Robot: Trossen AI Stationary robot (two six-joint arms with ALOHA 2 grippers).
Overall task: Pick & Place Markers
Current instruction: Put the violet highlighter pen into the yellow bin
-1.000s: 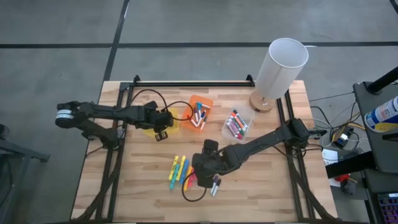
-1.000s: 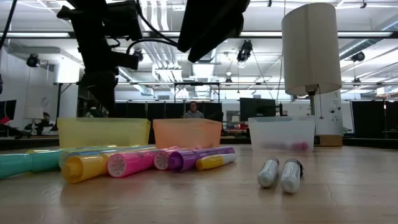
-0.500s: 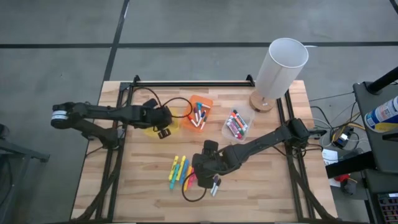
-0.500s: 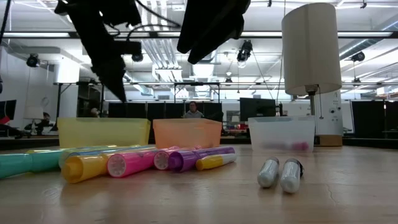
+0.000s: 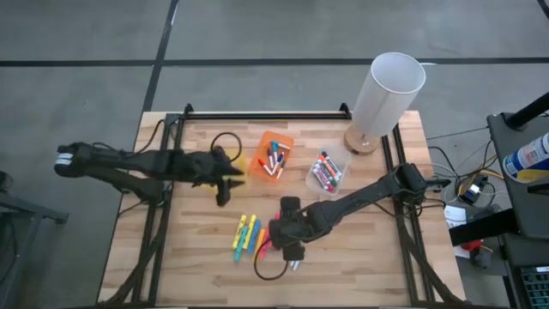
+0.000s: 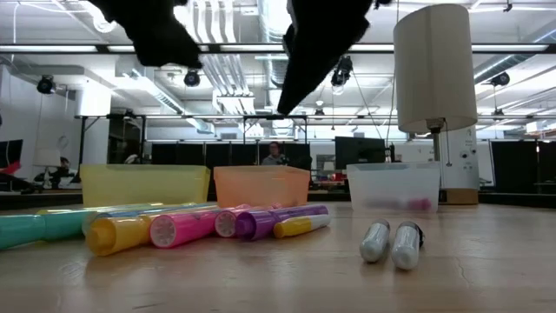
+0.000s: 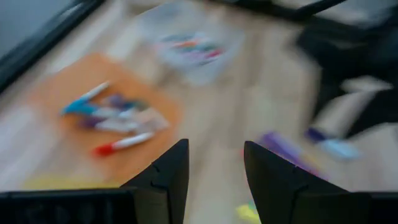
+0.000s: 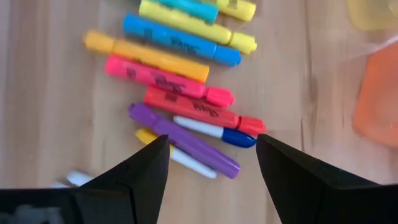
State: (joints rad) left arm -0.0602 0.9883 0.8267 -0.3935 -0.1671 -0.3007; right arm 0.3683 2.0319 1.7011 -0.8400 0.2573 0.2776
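Markers [image 5: 249, 237] lie loose on the tabletop [image 5: 369, 257]; others already fill the orange bin [image 5: 276, 159] and clear bin [image 5: 327, 172]. My right tool [image 5: 290, 251] hovers over them, spread, empty; left tool [image 5: 225, 182] likewise, but over the yellow bin.

Pale, matt wooden plank table [image 5: 360, 249], grain running lengthwise. On it, smooth glossy plastic markers [image 8: 186, 42], beside translucent yellow [image 6: 143, 183], orange [image 6: 261, 185] and frosted clear plastic bins [image 6: 393, 187]. Behind the clear bin, matt white lampshade [image 6: 434, 65] on round wooden base [image 5: 360, 139].
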